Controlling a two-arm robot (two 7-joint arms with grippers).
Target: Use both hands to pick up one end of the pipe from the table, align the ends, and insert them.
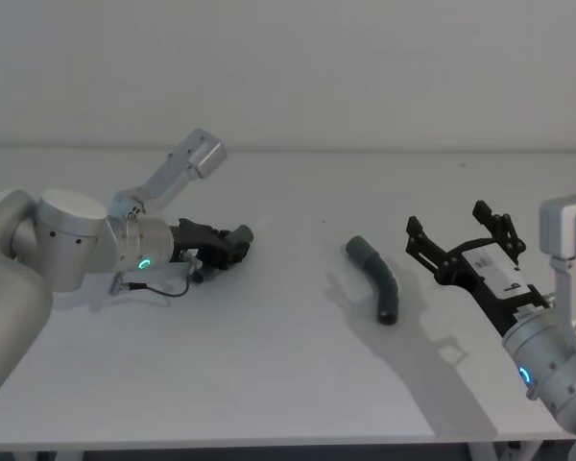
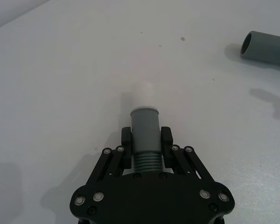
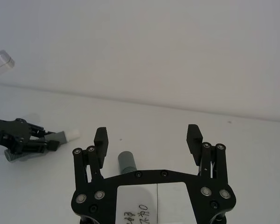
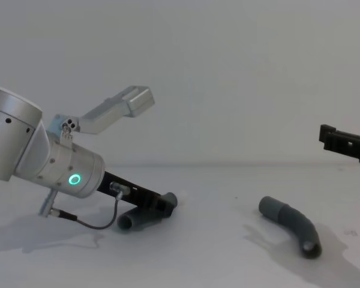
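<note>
- Pipe piece clenched in my left jaws, white stub forward for mating.
- Right jaws released, facing second piece on surface, ready to grasp.

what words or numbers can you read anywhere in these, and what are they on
White label on the right gripper: dark handwritten marks, sideways and cut off at the picture's edge, too unclear to read.
Held pipe, loose pipe, left gripper, table: no text seen.
</note>
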